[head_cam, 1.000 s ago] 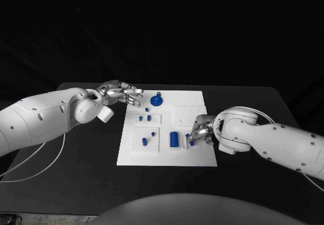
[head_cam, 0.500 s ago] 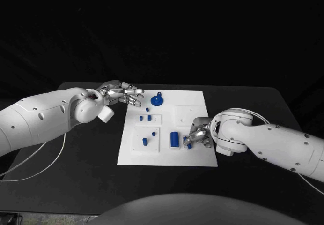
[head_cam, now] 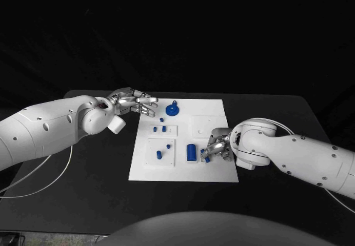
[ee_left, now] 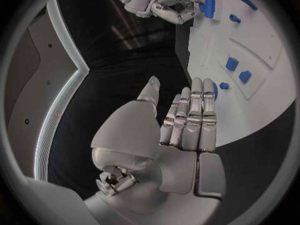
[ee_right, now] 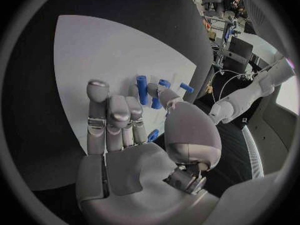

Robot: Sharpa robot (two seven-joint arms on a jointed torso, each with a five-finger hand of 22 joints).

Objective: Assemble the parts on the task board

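Blue parts point(head_cam: 191, 151) on a white task board point(head_cam: 211, 110), black counter point(head_cam: 89, 174).
Both arms are white; left hand point(head_cam: 133, 102) and right hand point(head_cam: 218, 146) are silver, plain and unpatterned.

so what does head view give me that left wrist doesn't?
Head view: whole white task board outline, black table, and the blue round part with a handle near the left hand.

Left wrist view: the left hand's fingers held straight and together over the board's edge.

Both: the right hand beside the blue cylinder part, and small blue parts.
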